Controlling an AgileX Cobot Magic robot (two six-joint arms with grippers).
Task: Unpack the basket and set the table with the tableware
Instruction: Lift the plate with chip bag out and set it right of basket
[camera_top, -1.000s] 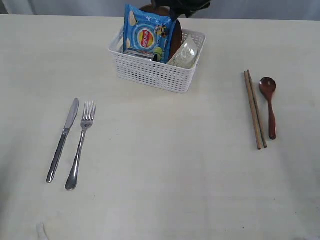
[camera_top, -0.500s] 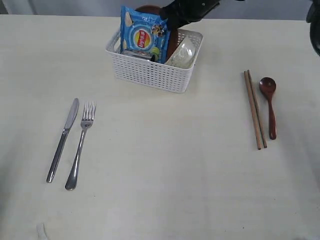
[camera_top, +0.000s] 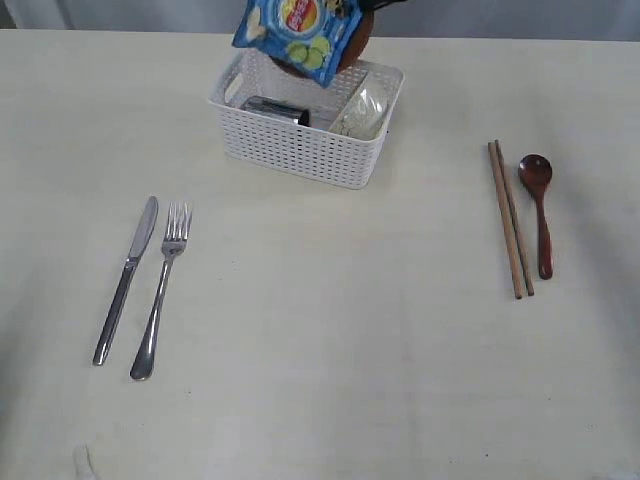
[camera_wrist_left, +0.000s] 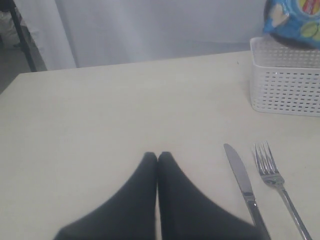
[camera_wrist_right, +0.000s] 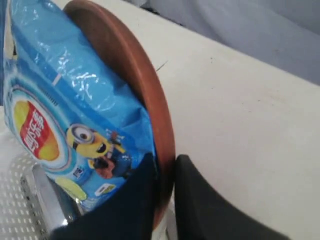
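My right gripper is shut on the rim of the round brown plate, and the blue snack packet is pinched against the plate's face. Both hang tilted above the white basket, at the top edge of the exterior view, packet in front of plate. A steel cup and a pale bowl lie in the basket. Knife and fork lie at the left of the table, chopsticks and spoon at the right. My left gripper is shut and empty, held well above the table.
The basket stands at the table's far middle, close to the back edge. A small pale scrap lies near the front left corner. A grey curtain hangs behind the table.
My right gripper has shut on the plate and risen; plate and snack packet have come up out of the basket together. The basket shifted slightly left.
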